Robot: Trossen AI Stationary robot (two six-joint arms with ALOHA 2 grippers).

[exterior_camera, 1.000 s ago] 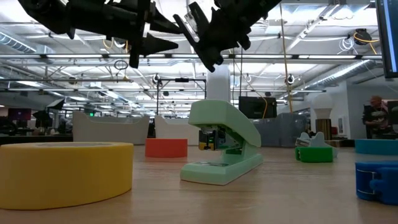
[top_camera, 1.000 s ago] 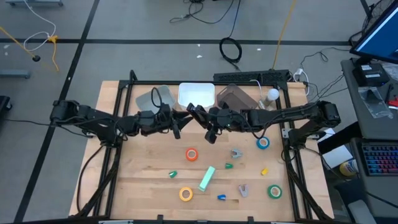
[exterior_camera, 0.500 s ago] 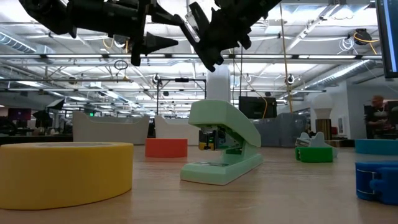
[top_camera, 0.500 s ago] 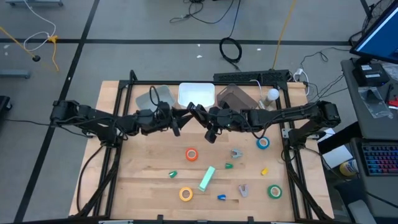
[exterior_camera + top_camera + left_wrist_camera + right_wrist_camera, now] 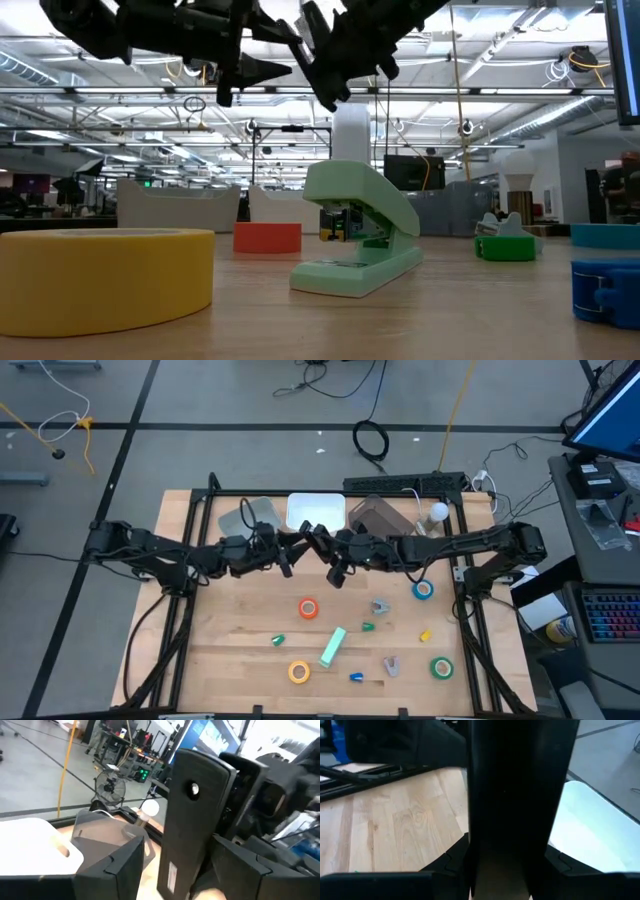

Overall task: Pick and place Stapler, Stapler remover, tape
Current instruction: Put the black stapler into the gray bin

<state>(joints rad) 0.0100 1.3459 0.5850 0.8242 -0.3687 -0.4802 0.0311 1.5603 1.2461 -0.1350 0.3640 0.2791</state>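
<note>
While both arms meet high over the back half of the table (image 5: 250, 620), the right gripper (image 5: 330, 556) has its jaws pinching a dark slab (image 5: 192, 820), which fills the gap between its fingers (image 5: 560, 862) in its own wrist view. It could be a black stapler, but the view is too poor to be sure. The left gripper (image 5: 289, 552) faces it tip to tip, jaws spread wide, and the slab stands upright between its fingers (image 5: 112, 865) with a clear gap on at least one side. Below and in front of the two jaws, the mint-green stapler (image 5: 333, 646) lies untouched on the wood. The orange tape (image 5: 308, 608) sits nearest under the jaws, and the yellow tape (image 5: 299, 672) is farther forward, beside the stapler. Out past the right gripper's side are the blue tape (image 5: 423, 590) and the green tape (image 5: 441, 667). A grey staple remover (image 5: 380, 605) lies below the right jaws. A white tray (image 5: 315, 512) is just behind them.
</note>
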